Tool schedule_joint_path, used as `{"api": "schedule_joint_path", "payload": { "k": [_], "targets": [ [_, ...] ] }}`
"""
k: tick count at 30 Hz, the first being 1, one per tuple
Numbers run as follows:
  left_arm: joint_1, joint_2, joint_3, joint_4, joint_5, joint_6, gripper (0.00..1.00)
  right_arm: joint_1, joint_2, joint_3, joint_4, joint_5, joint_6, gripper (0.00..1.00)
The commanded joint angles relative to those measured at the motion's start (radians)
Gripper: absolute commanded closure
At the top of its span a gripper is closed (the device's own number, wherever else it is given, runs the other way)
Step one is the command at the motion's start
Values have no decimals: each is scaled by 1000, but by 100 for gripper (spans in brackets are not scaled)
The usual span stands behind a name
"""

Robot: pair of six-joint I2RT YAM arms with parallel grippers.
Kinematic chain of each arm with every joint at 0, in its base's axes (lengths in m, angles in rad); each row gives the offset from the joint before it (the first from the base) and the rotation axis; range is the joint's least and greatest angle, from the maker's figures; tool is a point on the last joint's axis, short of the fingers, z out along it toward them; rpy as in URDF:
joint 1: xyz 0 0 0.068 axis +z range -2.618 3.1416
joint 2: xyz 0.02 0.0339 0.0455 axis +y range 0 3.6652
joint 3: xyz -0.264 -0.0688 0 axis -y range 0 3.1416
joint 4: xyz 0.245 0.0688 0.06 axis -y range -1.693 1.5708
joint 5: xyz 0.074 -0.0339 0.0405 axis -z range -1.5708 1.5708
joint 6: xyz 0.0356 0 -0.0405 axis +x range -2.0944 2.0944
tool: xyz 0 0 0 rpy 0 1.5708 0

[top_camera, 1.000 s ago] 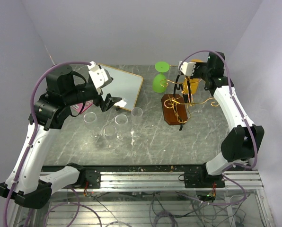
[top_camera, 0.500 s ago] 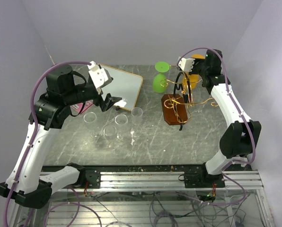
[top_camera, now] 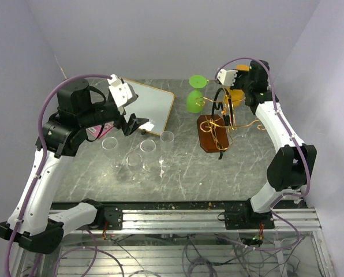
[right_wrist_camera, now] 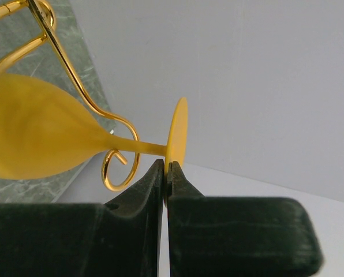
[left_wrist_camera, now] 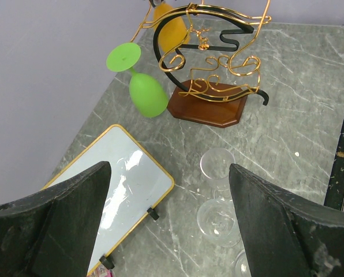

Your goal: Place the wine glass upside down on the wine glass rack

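Observation:
The gold wire wine glass rack stands on its brown wooden base at the back right, and also shows in the left wrist view. A green wine glass hangs upside down on its left arm. A yellow wine glass hangs bowl-down at the rack's far side, its stem lying in a curled gold arm. My right gripper is shut on the edge of the yellow glass's round foot. My left gripper is open and empty, high above the table's left.
Several clear glasses stand on the marble table left of centre, below my left gripper. A white board with a gold frame lies at the back left. Purple walls close the back and sides.
My right gripper has shifted slightly back at the rack, still holding the yellow glass's foot. The left arm has not moved.

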Motion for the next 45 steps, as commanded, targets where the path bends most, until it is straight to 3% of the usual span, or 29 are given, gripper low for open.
{"api": "schedule_joint_path", "payload": {
  "k": [1, 45],
  "targets": [
    [13, 0, 11, 15, 30, 9, 7, 2, 4, 28, 33, 45, -8, 100],
    [13, -34, -10, -2, 37, 29, 6, -22, 1, 26, -60, 105, 31, 100]
  ]
}}
